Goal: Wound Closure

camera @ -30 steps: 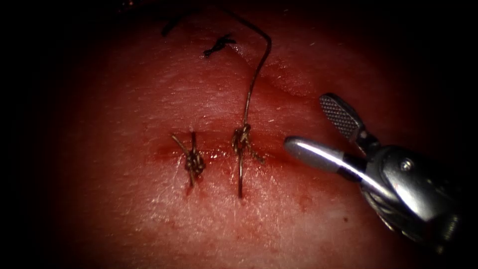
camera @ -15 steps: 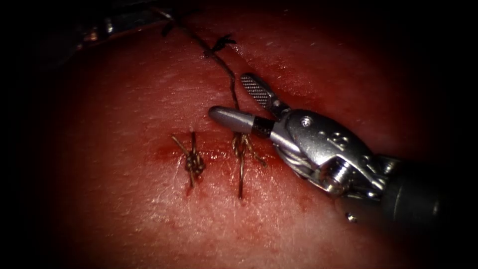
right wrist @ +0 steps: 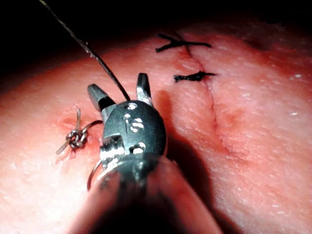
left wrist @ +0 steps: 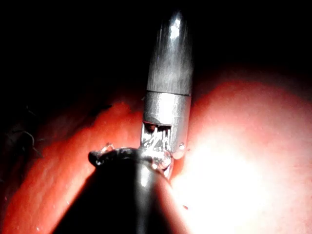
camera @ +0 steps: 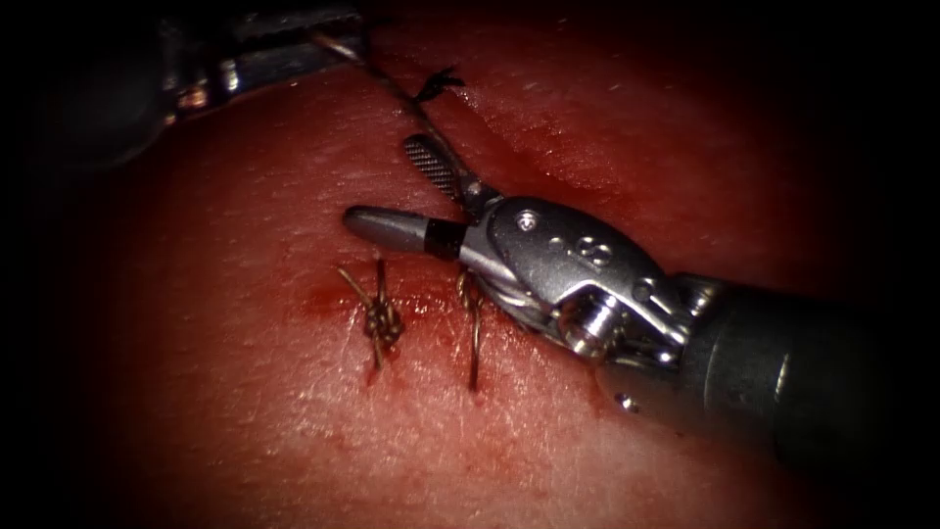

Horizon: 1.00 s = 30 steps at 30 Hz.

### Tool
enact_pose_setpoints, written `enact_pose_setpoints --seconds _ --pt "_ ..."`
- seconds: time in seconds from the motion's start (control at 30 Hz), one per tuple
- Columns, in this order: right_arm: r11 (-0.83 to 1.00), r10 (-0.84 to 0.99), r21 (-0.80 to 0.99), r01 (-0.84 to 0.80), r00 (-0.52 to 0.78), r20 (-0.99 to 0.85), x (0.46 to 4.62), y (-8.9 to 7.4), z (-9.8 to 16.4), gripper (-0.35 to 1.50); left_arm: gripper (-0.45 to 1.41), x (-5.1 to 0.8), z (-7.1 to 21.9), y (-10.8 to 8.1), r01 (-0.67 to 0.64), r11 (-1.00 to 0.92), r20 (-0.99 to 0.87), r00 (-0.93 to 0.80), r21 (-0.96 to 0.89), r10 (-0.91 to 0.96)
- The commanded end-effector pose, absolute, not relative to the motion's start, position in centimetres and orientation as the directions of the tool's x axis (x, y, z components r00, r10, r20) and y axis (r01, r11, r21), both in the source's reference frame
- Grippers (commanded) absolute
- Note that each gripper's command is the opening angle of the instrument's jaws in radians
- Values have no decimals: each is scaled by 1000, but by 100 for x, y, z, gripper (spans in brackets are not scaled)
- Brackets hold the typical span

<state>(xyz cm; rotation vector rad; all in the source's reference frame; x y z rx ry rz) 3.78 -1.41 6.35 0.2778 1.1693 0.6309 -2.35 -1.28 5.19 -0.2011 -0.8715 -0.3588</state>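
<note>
The tissue (camera: 294,431) bears a short cut (camera: 323,299) closed by two stitches. A tied knot (camera: 382,318) with short ends sits at the left. The second knot (camera: 470,289) is partly under my right tool. From it the thread (camera: 392,88) runs taut up and left to my left tool (camera: 338,34), which is shut on it; that tool's jaws (left wrist: 173,29) are together. My right tool (camera: 382,182) is open, one jaw on each side of the thread just above the second knot. My right tool (right wrist: 117,83) has the thread (right wrist: 87,48) passing between its jaws.
Two dark cut ends of thread (camera: 436,86) lie on the tissue beyond the stitches, beside a shallow crease (right wrist: 214,112). Red fluid wets the cut around the knots. The right tool's shaft (camera: 783,372) covers the lower right of the tissue.
My right tool has moved left, from beside the cut to over the second knot, jaws still open. The slack, arched thread is now pulled straight toward the left tool, which has come into view.
</note>
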Motion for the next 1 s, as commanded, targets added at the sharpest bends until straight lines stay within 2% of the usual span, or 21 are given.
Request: enact_pose_setpoints --seconds 0.03,0.07,0.1,0.13,0.17,0.2,0.4,0.53,0.57,0.6,0.63,0.67,0.73,0.87,0.9,1.0 --pt "805 581 504 -314 247 -775 387 -136 637 131 -45 -243 523 -125 387 922 777 588 -29 -222" --pt "810 573 495 -314 247 -781 388 -134 636 128 -45 -244 522 -126 387 922 777 588 -29 -222" --pt "823 552 475 -312 243 -798 390 -135 636 105 -45 -244 521 -128 386 922 777 588 -30 -222" --pt "827 546 469 -311 240 -803 390 -136 635 64 -45 -245 521 -128 387 922 777 589 -30 -222" --pt "826 545 468 -314 235 -804 390 -137 634 -3 -45 -245 521 -129 387 922 777 589 -30 -222" --pt "825 546 469 -315 232 -805 390 -136 632 -35 -45 -246 521 -129 387 922 777 589 -31 -221" --pt "864 460 360 -352 259 -850 389 -127 613 -35 -45 -247 521 -137 384 923 780 588 -34 -215" --pt "861 454 359 -360 226 -862 381 -122 607 -35 -45 -248 518 -141 382 923 781 587 -34 -214" --pt "857 453 359 -369 210 -866 375 -121 605 -27 -45 -248 518 -141 382 923 781 587 -34 -214" --pt "852 453 357 -384 198 -869 366 -120 602 22 -45 -249 518 -141 382 924 782 585 -34 -214" --pt "834 456 352 -424 172 -873 337 -117 593 84 -45 -251 520 -139 383 923 782 585 -34 -214" --pt "826 458 350 -442 164 -874 321 -117 589 94 -45 -254 522 -138 385 922 782 585 -35 -214" --pt "812 460 340 -475 161 -873 261 -124 576 98 -45 -262 530 -135 386 922 785 582 -37 -212" --pt "792 476 343 -505 158 -865 192 -145 567 98 -45 -291 558 -129 404 913 788 579 -53 -210" --pt "778 478 340 -528 146 -866 164 -157 565 98 -45 -309 577 -129 411 910 786 578 -46 -221" --pt "765 487 334 -551 155 -860 137 -173 565 98 -45 -341 612 -130 408 912 777 588 -44 -226"
